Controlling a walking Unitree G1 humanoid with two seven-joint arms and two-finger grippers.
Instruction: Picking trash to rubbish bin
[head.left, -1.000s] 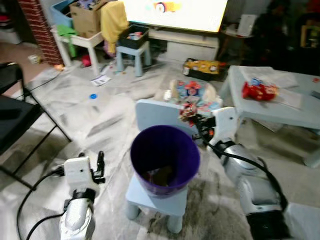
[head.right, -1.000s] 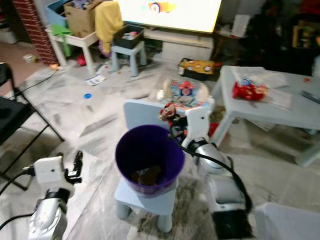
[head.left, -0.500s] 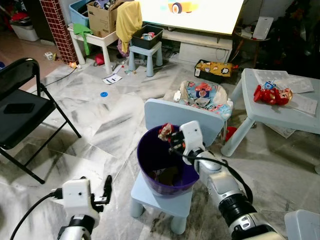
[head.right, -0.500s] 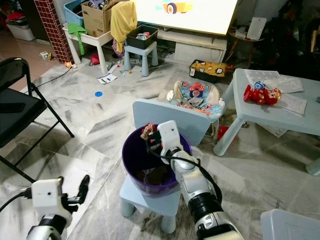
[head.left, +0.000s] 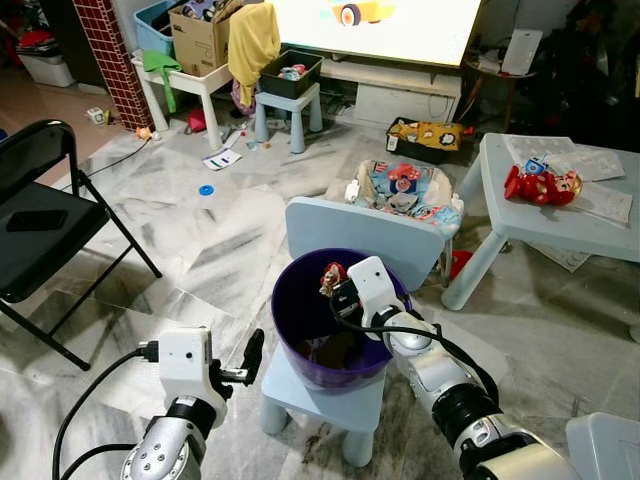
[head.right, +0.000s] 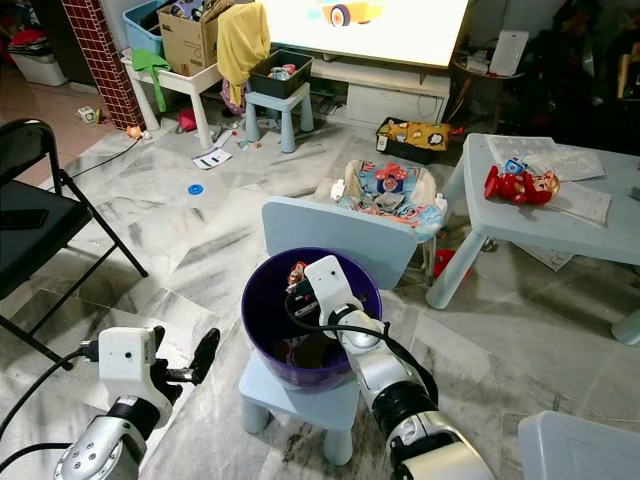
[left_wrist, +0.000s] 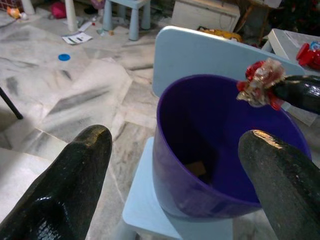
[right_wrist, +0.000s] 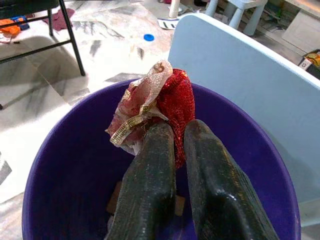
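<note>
- Head views: the right gripper (head.left: 333, 285) reaches over the mouth of the purple rubbish bin (head.left: 296, 325), its fingers pinching a crumpled red and gold wrapper (head.left: 330, 274) just above the bin's opening.
- The bin stands on the seat of a small pale blue chair (head.left: 345, 232), whose backrest rises right behind it. Some brownish scraps lie at the bottom of the bin.
- The left gripper (head.left: 254, 350) is held low, just beside the bin on the robot's left, above the marble floor (head.left: 200, 245).
- Around the room: a black folding chair (head.left: 40, 215) to the left, a pale blue table (head.left: 520, 225) to the right with a red toy (head.left: 540, 185) on it, a baby bouncer seat (head.left: 405, 190) behind the small chair, and a bright TV screen (head.left: 375, 25) at the back.
- Left wrist view: the left gripper's two black fingers (left_wrist: 65, 180) are spread wide, with nothing between them. They frame the purple bin, and the wrapper hangs over the bin's far rim, held in the other gripper's black finger.
- Right wrist view: the right gripper's fingers (right_wrist: 150, 195) are pressed nearly together on the red mesh and gold foil wrapper, which sits at their tips directly over the bin's dark interior. The pale blue chair backrest stands just beyond the rim.
</note>
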